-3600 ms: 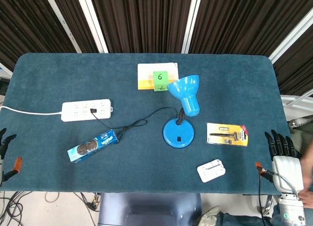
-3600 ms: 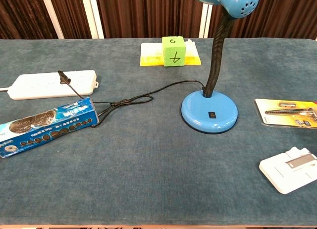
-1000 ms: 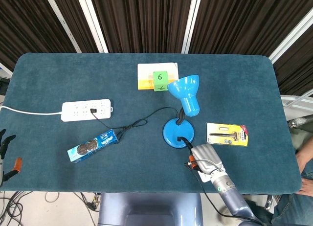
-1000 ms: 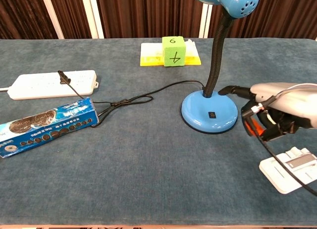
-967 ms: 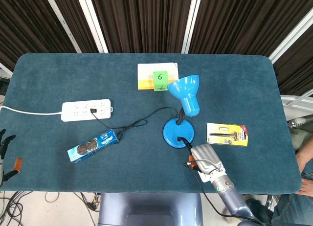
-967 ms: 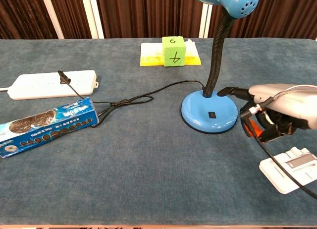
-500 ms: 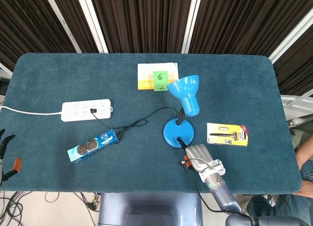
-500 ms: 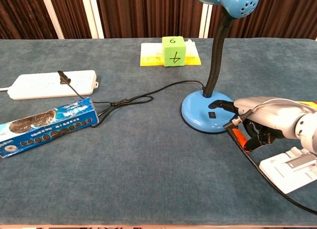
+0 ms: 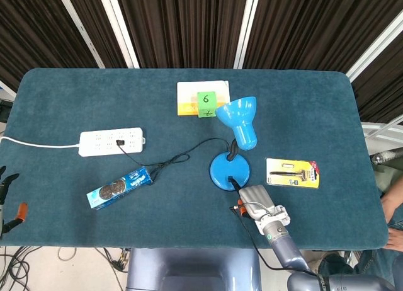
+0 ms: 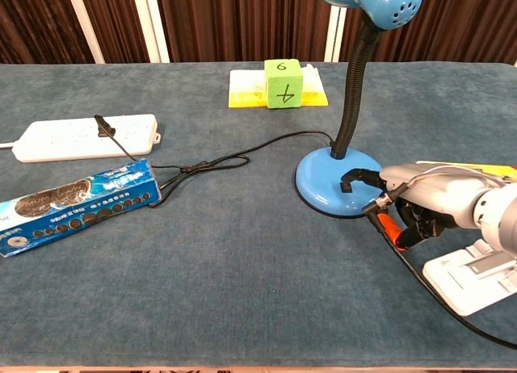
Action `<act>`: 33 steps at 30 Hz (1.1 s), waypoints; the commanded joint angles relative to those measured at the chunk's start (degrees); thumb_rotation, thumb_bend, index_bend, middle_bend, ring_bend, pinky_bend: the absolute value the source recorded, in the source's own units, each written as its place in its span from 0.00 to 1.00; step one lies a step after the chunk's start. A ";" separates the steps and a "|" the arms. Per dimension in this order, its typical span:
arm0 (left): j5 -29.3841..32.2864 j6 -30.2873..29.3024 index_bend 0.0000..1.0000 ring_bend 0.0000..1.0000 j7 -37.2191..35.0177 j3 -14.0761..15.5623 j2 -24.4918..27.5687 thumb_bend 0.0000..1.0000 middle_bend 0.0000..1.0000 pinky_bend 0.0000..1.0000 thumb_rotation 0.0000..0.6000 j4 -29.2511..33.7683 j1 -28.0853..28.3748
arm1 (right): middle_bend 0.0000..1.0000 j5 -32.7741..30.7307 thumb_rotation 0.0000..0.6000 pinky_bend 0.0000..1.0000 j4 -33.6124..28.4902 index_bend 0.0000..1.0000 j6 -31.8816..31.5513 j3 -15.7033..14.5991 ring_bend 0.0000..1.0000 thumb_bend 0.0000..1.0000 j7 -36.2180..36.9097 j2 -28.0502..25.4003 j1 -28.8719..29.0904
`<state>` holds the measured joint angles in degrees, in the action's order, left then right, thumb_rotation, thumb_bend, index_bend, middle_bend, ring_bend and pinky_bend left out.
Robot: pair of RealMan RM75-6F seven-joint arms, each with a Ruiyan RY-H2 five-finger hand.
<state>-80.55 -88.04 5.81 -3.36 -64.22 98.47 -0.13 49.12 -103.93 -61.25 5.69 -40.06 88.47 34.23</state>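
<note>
Right hand (image 9: 255,201) is hovering at the near edge of the blue desk lamp's (image 9: 231,154) round base, one dark fingertip lying on the base; other fingers not clear from above. Lamp is sitting right of the tabletop (image 9: 75,92) centre, shade leaning toward the far edge. Left hand (image 9: 5,201) is hanging off the near left corner, fingers apart, holding nothing. Razor pack (image 9: 292,173) is lying near the hand, toward the right edge. Black cord (image 9: 182,155) is running from lamp to white power strip (image 9: 111,142) on the left.
</note>
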 commanded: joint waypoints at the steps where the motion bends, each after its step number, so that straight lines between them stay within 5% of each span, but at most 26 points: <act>1: 0.05 -0.03 0.16 0.00 0.06 -0.03 0.00 0.42 0.00 0.00 1.00 -0.05 -0.01 | 0.57 -0.38 1.00 0.92 0.15 0.00 -0.09 -0.27 0.71 0.73 -0.02 0.13 0.21; 33: 0.46 0.02 0.16 0.00 0.12 -0.26 -0.04 0.42 0.00 0.00 1.00 -0.38 0.04 | 0.57 -1.80 1.00 1.00 0.98 0.00 -0.96 -2.94 0.71 0.73 -0.05 0.33 1.93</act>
<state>-80.08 -88.02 5.93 -3.61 -64.27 98.09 -0.09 47.27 -102.91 -62.18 2.81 -40.07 88.78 36.14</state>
